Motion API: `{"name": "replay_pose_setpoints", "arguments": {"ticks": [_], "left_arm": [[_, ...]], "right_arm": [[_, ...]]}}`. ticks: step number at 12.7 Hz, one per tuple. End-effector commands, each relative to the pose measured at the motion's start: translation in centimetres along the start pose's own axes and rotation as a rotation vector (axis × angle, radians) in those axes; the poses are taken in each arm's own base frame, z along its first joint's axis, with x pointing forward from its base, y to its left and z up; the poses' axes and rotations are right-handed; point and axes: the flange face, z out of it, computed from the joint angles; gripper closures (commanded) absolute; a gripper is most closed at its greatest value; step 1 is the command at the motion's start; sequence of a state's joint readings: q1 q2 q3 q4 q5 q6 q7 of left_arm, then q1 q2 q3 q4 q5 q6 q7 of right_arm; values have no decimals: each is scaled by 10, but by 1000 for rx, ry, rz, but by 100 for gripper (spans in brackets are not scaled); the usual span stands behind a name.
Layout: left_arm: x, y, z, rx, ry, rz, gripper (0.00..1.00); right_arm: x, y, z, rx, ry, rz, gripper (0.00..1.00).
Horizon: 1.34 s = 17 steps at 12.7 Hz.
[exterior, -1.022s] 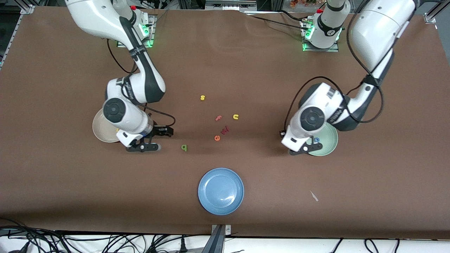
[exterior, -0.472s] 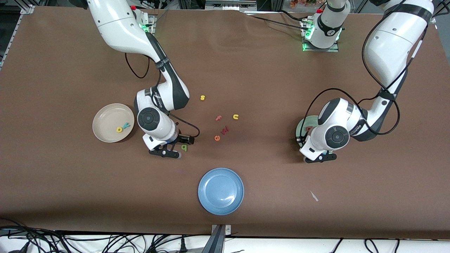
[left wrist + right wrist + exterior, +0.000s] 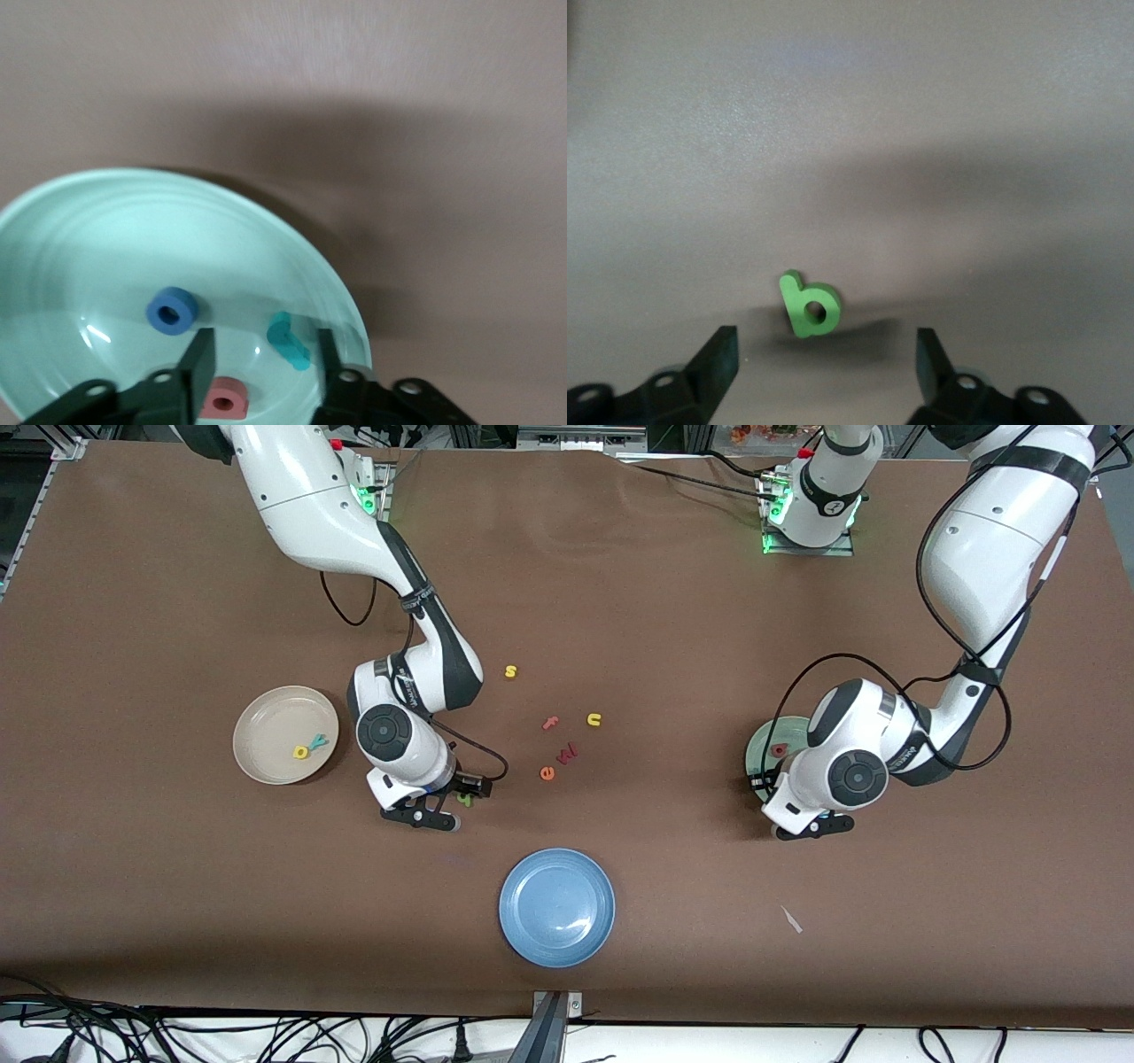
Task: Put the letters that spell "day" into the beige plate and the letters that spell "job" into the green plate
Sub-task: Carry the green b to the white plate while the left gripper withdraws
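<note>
Hovering low over the worktop [image 3: 673, 620], the right gripper [image 3: 824, 359] has its fingers spread wide, the green b [image 3: 809, 305] lying flat between them, untouched. In the beige plate [image 3: 266, 713] sit the yellow d [image 3: 300, 753] and teal y [image 3: 316, 740]. Over the green plate [image 3: 106, 230], the left gripper [image 3: 263, 363] is parted, empty; o [image 3: 172, 311], j [image 3: 289, 340] and b [image 3: 222, 397] rest inside.

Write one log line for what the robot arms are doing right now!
right gripper: open over green b | left gripper: open over green plate | plate holds j, o, b
</note>
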State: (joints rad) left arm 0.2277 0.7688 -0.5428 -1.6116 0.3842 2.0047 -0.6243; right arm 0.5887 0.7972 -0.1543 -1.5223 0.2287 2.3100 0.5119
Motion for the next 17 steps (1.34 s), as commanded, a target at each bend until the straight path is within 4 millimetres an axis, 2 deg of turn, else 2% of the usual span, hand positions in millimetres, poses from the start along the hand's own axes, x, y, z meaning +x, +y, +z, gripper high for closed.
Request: {"name": "replay_pose_setpoints", "arguments": {"ticks": [1, 5, 7, 8, 9, 10, 11, 12, 13, 16, 17], "left_arm": [[-11, -3, -69, 5, 101, 10, 0], [-30, -1, -155, -5, 209, 5, 0], [-33, -3, -200, -44, 157, -37, 0], [-33, -7, -210, -54, 142, -28, 0], [-41, -1, -221, -54, 154, 26, 0], [-45, -6, -235, -71, 164, 51, 0], [-49, -16, -250, -81, 183, 75, 0], [-49, -37, -265, -100, 196, 84, 0], [-54, -49, -276, -136, 196, 134, 0], [-92, -92, -294, -156, 185, 207, 0], [-112, -98, -299, -134, 193, 257, 0]], "right_arm": [[7, -8, 6, 7, 19, 9, 20], [6, -7, 15, 4, 19, 7, 34], [7, -8, 14, 6, 21, 5, 36], [8, -7, 13, 5, 22, 6, 36], [7, -7, 14, 4, 21, 6, 40], [9, -7, 13, 6, 23, 6, 40], [10, -10, 12, 10, 27, 2, 42], [12, -12, 13, 12, 31, 1, 42], [12, -12, 16, 11, 31, 1, 43], [12, -12, 17, 11, 29, 2, 50], [13, -12, 16, 12, 30, 4, 51]]}}
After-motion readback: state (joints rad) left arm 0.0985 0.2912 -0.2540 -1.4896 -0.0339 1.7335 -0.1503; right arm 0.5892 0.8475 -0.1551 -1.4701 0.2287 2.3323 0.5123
